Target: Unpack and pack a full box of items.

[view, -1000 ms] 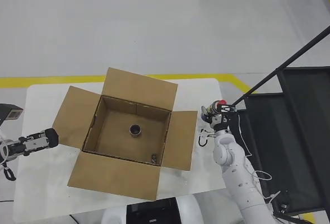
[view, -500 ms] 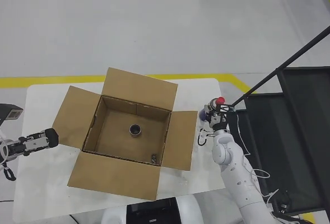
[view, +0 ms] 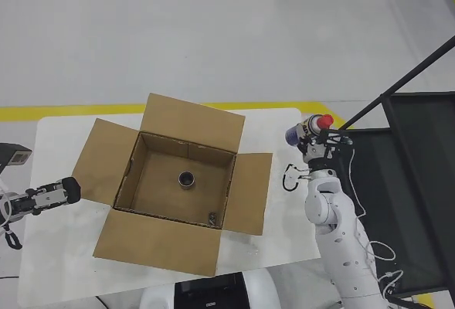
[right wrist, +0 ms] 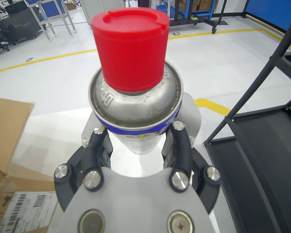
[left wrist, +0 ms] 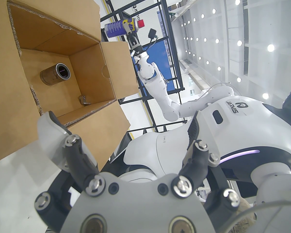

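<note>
A white table (view: 57, 131) carries an open cardboard box (view: 192, 117) at the centre of the top view. On the box floor sit a small metal cylinder (view: 186, 179) and, near the lower right corner, a small metal part (view: 211, 217). At the right of the frame, the right gripper (view: 317, 139) has its jaws closed around a blue spray can (view: 308, 127) with a red cap, between the box and a black cart (view: 412, 178). At the left edge, the left gripper (view: 61, 191) hovers just beside the box's left flap, jaws spread apart and holding nothing.
</note>
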